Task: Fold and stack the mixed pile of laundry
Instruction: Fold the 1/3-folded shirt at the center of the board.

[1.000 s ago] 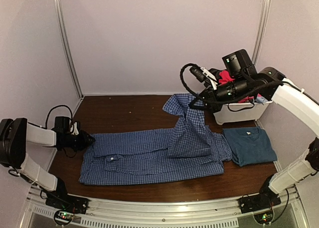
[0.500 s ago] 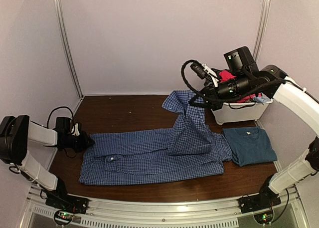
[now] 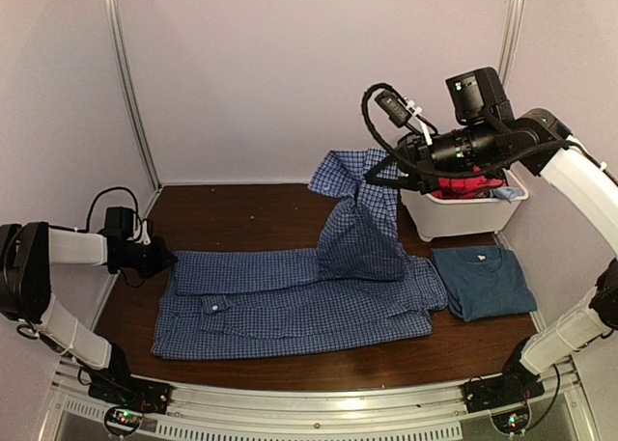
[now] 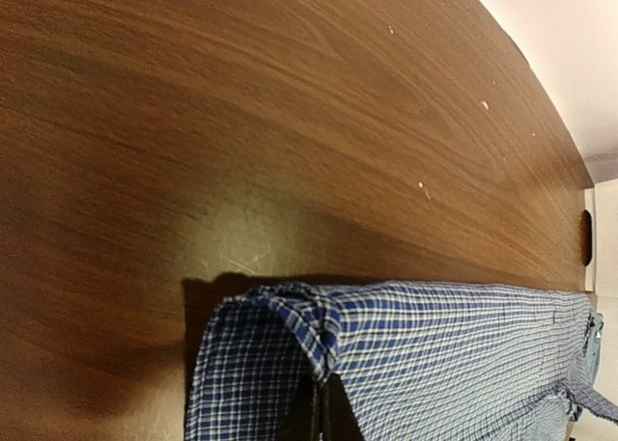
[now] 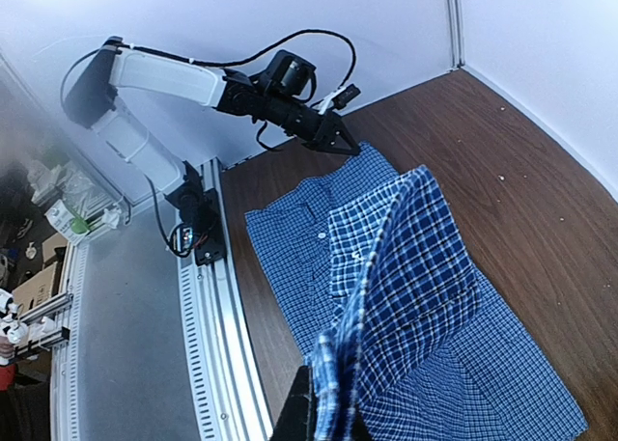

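The T-shirt [image 3: 483,282] lay folded at three o'clock; jaws of the left gripper [image 3: 172,261] and the right gripper [image 3: 381,188] pinched the unfolded check shirt [image 3: 290,306]; clothes [image 3: 473,183] in the bin [image 3: 454,231] waited.

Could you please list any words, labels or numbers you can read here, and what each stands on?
No text can be read.
The pale neck tag on the folded dark-blue T-shirt is too small.
The packages beyond the rail in the right wrist view are blurred.

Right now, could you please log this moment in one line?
left gripper: shut on checked shirt | right gripper: shut on it, lifted | T-shirt: folded
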`<action>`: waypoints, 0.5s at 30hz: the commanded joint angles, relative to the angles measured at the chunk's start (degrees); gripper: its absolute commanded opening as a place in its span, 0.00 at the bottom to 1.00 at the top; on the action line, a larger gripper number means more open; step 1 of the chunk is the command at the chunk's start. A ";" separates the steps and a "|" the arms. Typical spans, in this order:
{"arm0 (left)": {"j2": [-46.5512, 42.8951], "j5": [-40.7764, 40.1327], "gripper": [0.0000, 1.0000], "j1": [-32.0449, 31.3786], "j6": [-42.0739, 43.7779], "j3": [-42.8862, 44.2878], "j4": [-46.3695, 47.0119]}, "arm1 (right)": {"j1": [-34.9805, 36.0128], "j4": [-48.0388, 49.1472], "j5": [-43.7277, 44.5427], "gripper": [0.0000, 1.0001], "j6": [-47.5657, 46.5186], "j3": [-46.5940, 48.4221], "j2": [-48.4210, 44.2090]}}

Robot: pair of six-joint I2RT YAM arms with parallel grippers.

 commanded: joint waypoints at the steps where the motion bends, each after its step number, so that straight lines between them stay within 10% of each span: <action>1: 3.15 -3.82 0.00 0.64 2.11 2.73 -3.48 | 0.92 0.73 -7.05 0.00 0.47 0.07 -0.32; 7: 7.64 -5.27 0.00 0.74 2.37 3.96 -3.37 | 4.85 0.53 -10.18 0.00 -0.01 -2.45 0.45; 15: 0.66 -5.10 0.42 0.74 3.80 4.11 -5.93 | 6.67 2.76 -8.58 0.00 0.30 -6.43 1.60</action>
